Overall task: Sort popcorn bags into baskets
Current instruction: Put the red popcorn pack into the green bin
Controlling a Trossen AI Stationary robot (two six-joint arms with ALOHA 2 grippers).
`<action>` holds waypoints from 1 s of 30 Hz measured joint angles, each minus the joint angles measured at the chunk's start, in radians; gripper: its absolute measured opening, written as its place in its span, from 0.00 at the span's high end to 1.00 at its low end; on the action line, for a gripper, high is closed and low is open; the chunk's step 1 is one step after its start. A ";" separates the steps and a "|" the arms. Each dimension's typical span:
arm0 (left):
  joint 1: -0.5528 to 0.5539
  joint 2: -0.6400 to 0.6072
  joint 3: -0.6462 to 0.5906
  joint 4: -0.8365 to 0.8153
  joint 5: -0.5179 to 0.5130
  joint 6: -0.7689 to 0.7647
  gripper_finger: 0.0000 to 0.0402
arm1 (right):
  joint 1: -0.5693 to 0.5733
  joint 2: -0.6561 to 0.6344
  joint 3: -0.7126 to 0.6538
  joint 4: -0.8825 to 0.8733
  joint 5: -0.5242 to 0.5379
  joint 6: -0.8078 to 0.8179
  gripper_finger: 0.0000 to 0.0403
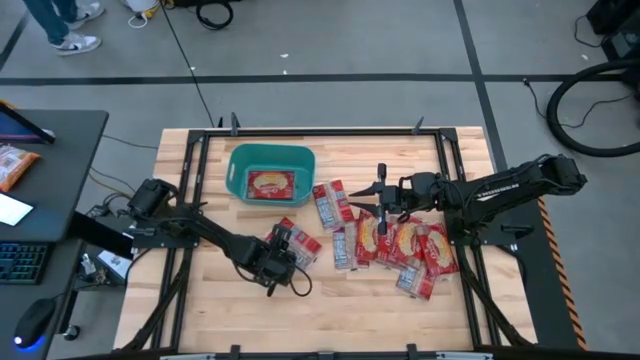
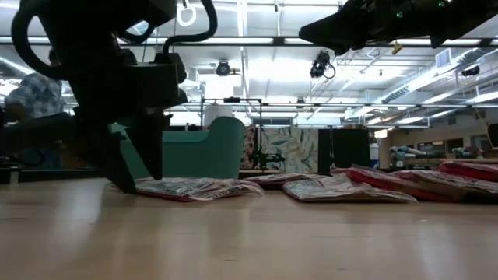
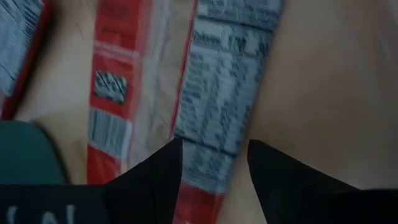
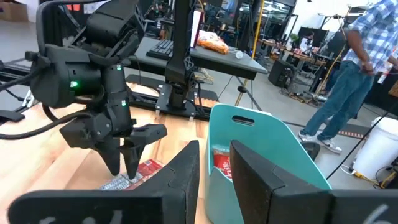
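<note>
The teal basket [image 1: 235, 160] stands at the table's far middle with one red popcorn bag [image 1: 269, 184] lying flat inside. My left gripper [image 1: 278, 262] is open and low over a single bag [image 1: 298, 243] near the table's middle. In the left wrist view its fingers stand on either side of that bag's [image 3: 217, 106] long right edge. The low view shows the left gripper [image 2: 136, 175] down at table level by the bag [image 2: 198, 188]. My right gripper [image 1: 379, 197] hangs open and empty above several bags [image 1: 400, 245] lying flat on the right. My left gripper comes from above, pointing down, with its open fingers [image 3: 155, 180] straddling one long edge of the bag, which lies flat on the table. Whether the fingers touch the bag I cannot tell.
Black frame rails [image 1: 190, 180] run along the table's left, right and far sides. A desk with an orange packet [image 1: 15, 165] stands off the table's left. A person [image 4: 348, 68] stands in the room beyond. Bare wood [image 1: 330, 310] lies along the near edge.
</note>
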 joint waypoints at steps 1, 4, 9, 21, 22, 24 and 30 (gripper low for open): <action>0.002 0.000 -0.005 0.009 0.000 0.000 0.53 | 0.000 0.000 0.000 0.002 -0.001 0.000 0.76; 0.003 0.000 -0.011 0.009 -0.004 0.003 0.53 | 0.000 0.000 0.000 0.005 -0.002 0.000 0.76; 0.001 -0.003 -0.037 0.027 -0.022 0.024 0.57 | 0.000 0.000 0.000 0.005 -0.004 0.000 0.76; 0.002 -0.002 -0.066 0.044 -0.009 -0.031 0.97 | 0.001 0.000 0.000 0.006 -0.021 0.000 0.76; 0.002 -0.002 -0.066 0.046 -0.008 -0.052 0.98 | 0.001 0.000 0.000 0.006 -0.021 0.000 0.76; 0.002 -0.007 -0.067 0.047 -0.007 -0.090 0.98 | 0.001 0.000 0.000 0.006 -0.021 0.000 0.76; 0.003 -0.096 -0.071 0.021 0.022 -0.145 0.99 | 0.001 0.000 0.000 0.001 -0.021 -0.003 0.76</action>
